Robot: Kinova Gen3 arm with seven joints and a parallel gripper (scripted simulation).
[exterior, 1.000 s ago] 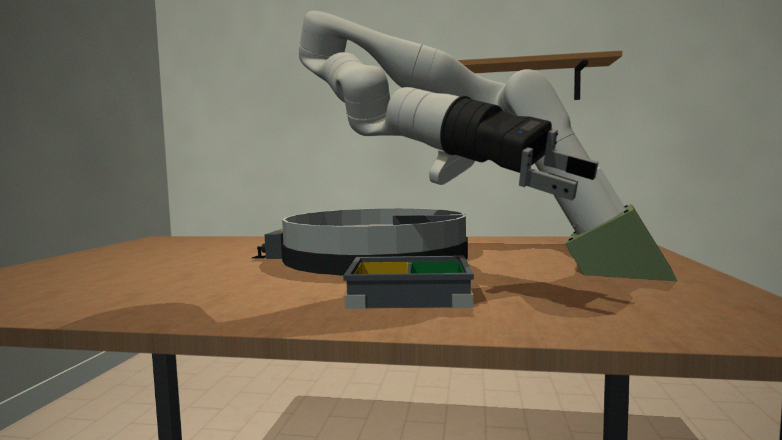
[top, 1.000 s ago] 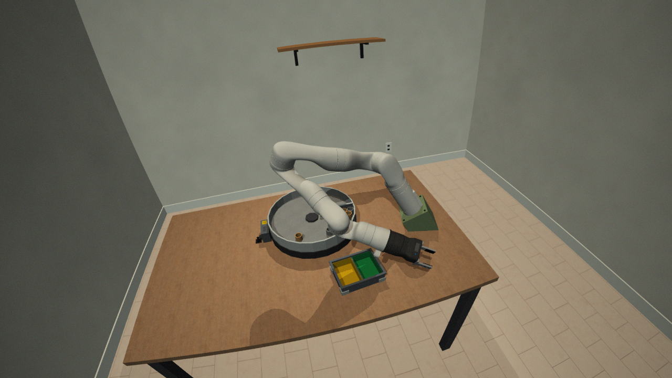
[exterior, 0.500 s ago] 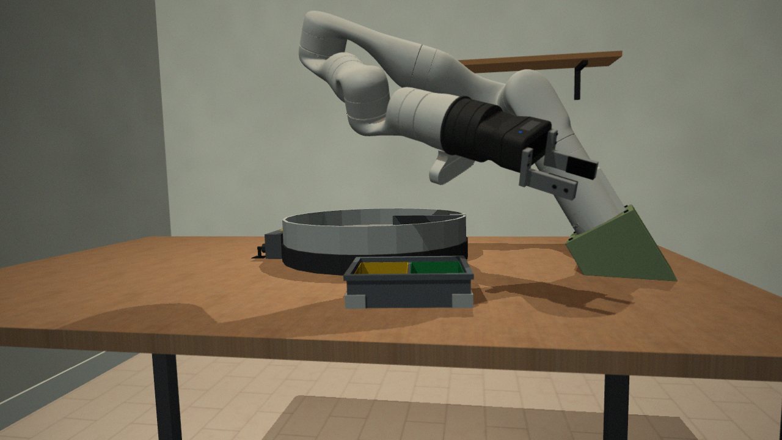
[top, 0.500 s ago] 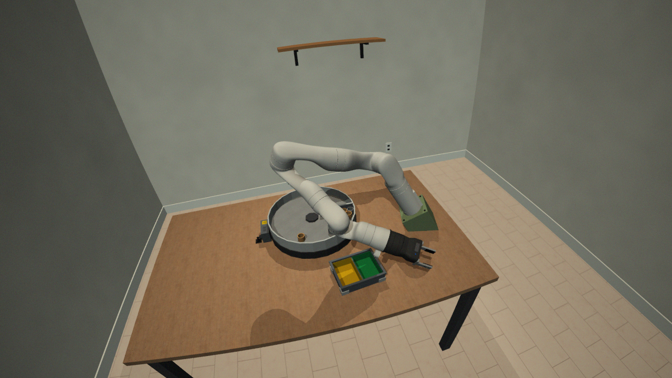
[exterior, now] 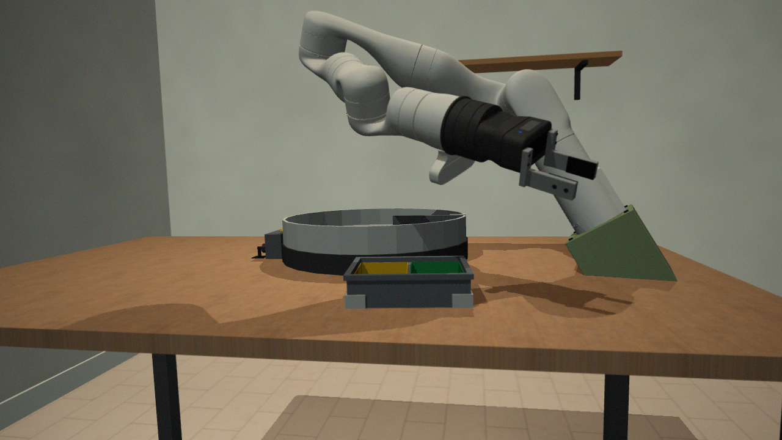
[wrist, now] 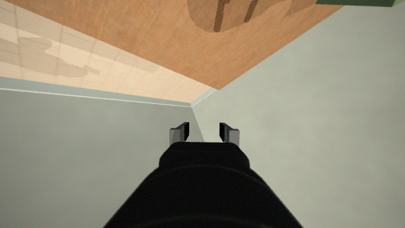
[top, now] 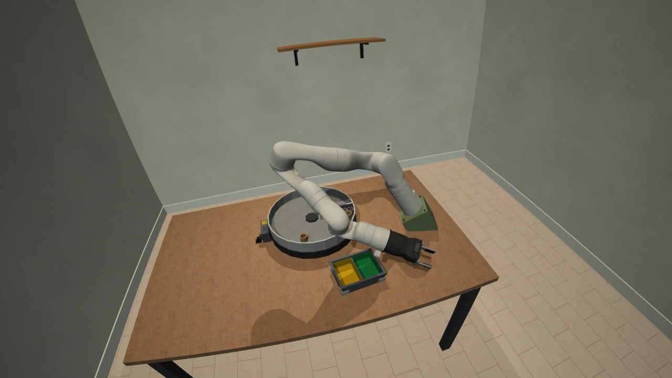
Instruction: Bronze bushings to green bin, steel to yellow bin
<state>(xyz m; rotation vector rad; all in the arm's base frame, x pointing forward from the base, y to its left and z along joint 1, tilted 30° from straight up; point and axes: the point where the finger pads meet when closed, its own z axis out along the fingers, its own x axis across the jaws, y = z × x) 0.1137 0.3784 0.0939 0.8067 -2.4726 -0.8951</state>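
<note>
A: There's a bronze bushing [top: 304, 238] standing near the near rim of the turntable [top: 310, 246]!
B: And the gripper [top: 426, 258], fingers wide apart, hangs to the right of the green bin [top: 367, 265]!

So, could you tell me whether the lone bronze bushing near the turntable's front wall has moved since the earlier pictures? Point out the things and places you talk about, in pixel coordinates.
Yes: in the top view, the bushing [top: 303, 238] has shifted rightward, away from the grey box [top: 264, 230].
</note>
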